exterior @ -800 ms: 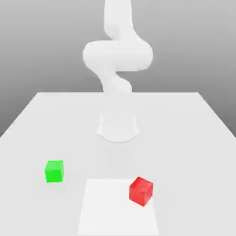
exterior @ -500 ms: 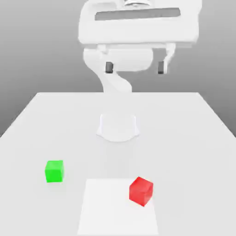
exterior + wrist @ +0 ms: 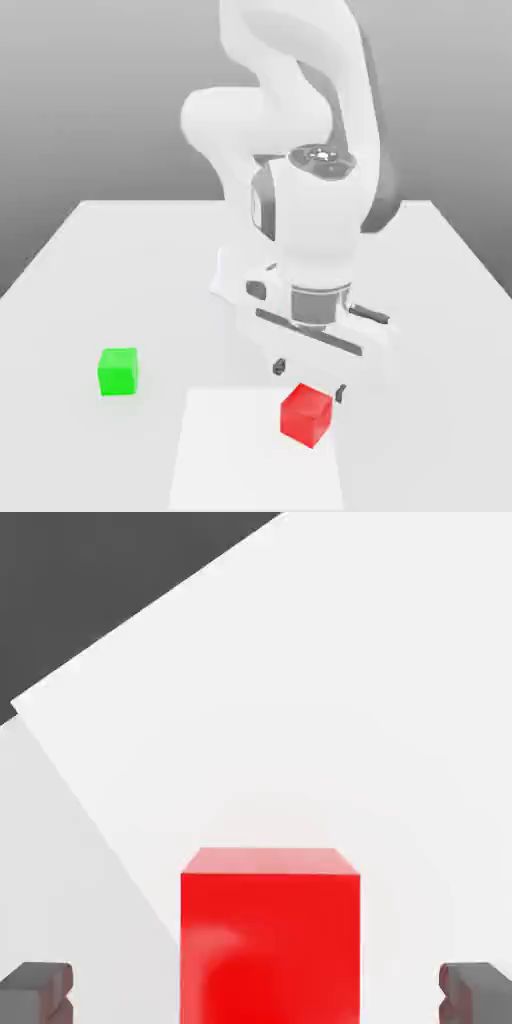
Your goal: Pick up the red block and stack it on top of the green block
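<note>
1. Grey backdrop and a white table (image 3: 90, 260) are framing the scene as I am running the arm remotely, with the red block (image 3: 306, 414) as my landmark.
2. I am holding the gripper (image 3: 310, 378) just above the red block, its two dark fingertips (image 3: 36, 990) spread wide apart and gripping nothing.
3. On the hand view, the red block (image 3: 270, 937) is sitting between the fingertips with clear space on either side, which I am reading as good centring.
4. That block is resting on a paler square patch (image 3: 220, 450) of the table, turned somewhat off square to the patch edges in the exterior view.
5. Well apart from the red block, toward the exterior view's left, the green block (image 3: 118, 371) is waiting on bare table.
6. My judgement: the step in hand is the descent to grasp, with the stacking not yet begun.
7. To do it well, I am aiming to go straight down, keep the pads parallel to two opposite faces, and close only once they are level with the block's middle.
8. Risk, as I am judging it: a fingertip clipping the top edge and nudging the cube.
</note>
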Controlling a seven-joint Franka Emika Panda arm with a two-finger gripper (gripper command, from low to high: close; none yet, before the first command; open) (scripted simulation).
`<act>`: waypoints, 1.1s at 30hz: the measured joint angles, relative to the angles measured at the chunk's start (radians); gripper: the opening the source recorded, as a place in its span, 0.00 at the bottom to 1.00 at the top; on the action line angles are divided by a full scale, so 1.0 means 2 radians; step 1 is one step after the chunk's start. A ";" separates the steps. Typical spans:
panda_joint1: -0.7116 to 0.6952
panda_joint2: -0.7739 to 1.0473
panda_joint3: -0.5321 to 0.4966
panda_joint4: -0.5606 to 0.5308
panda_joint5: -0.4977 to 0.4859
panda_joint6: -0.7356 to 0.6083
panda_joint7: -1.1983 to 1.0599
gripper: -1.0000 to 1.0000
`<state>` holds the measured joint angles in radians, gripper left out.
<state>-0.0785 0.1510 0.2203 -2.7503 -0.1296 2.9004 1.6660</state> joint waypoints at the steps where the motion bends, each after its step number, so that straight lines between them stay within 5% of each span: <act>1: 0.007 0.017 -0.010 0.003 -0.016 0.013 0.012 0.50; 2: 0.018 0.033 -0.025 0.005 -0.030 0.027 0.022 0.50; 3: 0.029 0.046 -0.038 0.007 -0.037 0.038 0.028 0.00; 10: 0.031 0.048 -0.040 0.007 -0.040 0.040 0.030 0.00; 17: 0.008 -0.056 0.004 -0.010 0.050 -0.045 -0.036 0.00; 28: -0.193 -0.173 -0.155 -0.067 0.032 -0.105 0.018 0.00; 33: -0.217 -0.125 -0.181 -0.072 0.044 -0.051 0.016 0.00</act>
<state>-0.5118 -0.0996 -0.1421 -2.8947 -0.0419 2.7974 1.6980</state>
